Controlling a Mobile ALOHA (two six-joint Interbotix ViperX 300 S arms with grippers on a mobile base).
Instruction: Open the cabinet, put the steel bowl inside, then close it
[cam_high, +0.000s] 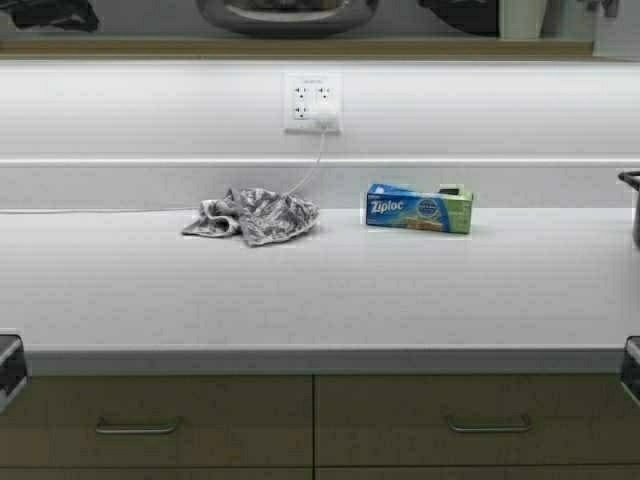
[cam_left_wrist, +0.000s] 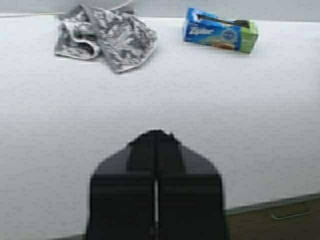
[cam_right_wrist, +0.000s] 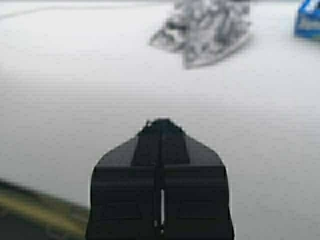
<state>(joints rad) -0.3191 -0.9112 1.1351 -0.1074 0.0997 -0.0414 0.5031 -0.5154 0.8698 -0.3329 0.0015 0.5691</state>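
Note:
The steel bowl (cam_high: 287, 14) shows only partly at the top edge of the high view, resting above a tan wooden strip (cam_high: 300, 46) that looks like the cabinet's bottom edge. The cabinet's doors are out of view. Both arms hang low at the counter's front edge, the left arm (cam_high: 8, 365) at the left border and the right arm (cam_high: 632, 368) at the right border. My left gripper (cam_left_wrist: 156, 134) is shut with nothing in it, hovering over bare white counter. My right gripper (cam_right_wrist: 161, 122) is likewise shut and empty above the counter.
On the white counter (cam_high: 320, 290) lie a crumpled grey patterned cloth (cam_high: 255, 215) and a blue-green Ziploc box (cam_high: 418, 208). A wall socket (cam_high: 313, 102) holds a white plug and cable. A dark pot (cam_high: 634, 205) peeks in at the right. Tan drawers (cam_high: 400, 420) run below.

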